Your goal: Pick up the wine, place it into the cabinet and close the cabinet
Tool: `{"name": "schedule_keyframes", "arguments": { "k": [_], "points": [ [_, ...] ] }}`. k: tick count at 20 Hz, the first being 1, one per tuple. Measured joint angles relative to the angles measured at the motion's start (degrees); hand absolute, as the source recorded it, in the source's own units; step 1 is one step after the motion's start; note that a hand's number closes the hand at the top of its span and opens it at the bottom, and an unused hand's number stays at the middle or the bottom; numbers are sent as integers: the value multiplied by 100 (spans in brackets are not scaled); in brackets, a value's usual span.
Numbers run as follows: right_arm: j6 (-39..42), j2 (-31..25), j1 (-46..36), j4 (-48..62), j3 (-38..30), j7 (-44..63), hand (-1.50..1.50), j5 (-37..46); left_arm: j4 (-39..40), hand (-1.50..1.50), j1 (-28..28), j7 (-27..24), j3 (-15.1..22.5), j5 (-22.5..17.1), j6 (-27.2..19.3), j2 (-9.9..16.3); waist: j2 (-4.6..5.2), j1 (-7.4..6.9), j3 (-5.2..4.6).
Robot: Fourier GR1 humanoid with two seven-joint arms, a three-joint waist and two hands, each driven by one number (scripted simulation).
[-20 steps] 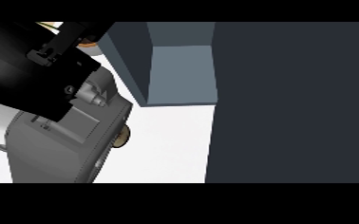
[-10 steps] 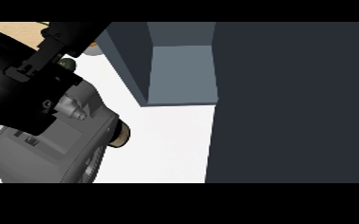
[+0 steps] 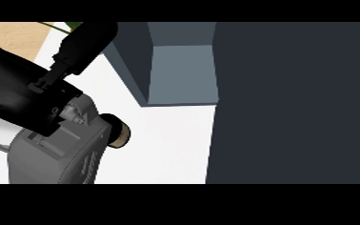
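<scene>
My left hand (image 3: pixel 32 100) fills the view's left side on a grey forearm (image 3: pixel 60 152), and its black tip (image 3: pixel 88 38) reaches up toward the cabinet's left wall. The grey-blue cabinet (image 3: pixel 179 71) stands open with nothing showing inside. Its dark door (image 3: pixel 288 105) covers the right half of the view. A short dark cylinder with a tan end (image 3: pixel 118 132) pokes out from beside the forearm; I cannot tell whether it is the wine. No bottle shows plainly, and the arm hides much of the counter.
The white counter top (image 3: pixel 169 143) runs between the forearm and the door. A strip of wooden surface (image 3: pixel 21 33) and a thin green streak (image 3: pixel 53 26) show at the top left.
The black hand has slid down and left along the edge while its tip has also come down, so more of the finger shows below the view's top edge. The cabinet and door have not moved.
</scene>
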State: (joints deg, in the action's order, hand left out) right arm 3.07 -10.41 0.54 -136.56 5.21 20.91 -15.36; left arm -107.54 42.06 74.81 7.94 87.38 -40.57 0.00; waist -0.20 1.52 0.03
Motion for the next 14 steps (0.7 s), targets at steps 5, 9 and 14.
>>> {"name": "schedule_keyframes", "arguments": {
  "k": [5, 9, 14],
  "points": [
    [143, -34, 166, 2, -167, -160, -150, -9, 20, -150, -654, -52, -6, -70, -383, 0, 9, -27, -1],
    [246, -74, 197, 3, -339, -219, -150, -30, 72, -150, -1249, -58, -15, 5, -730, 0, 11, -42, -2],
    [442, -104, 381, -18, -479, -292, -150, -77, 22, -150, -2001, -75, -72, 137, -1198, 0, 6, -60, -3]
  ]
}}
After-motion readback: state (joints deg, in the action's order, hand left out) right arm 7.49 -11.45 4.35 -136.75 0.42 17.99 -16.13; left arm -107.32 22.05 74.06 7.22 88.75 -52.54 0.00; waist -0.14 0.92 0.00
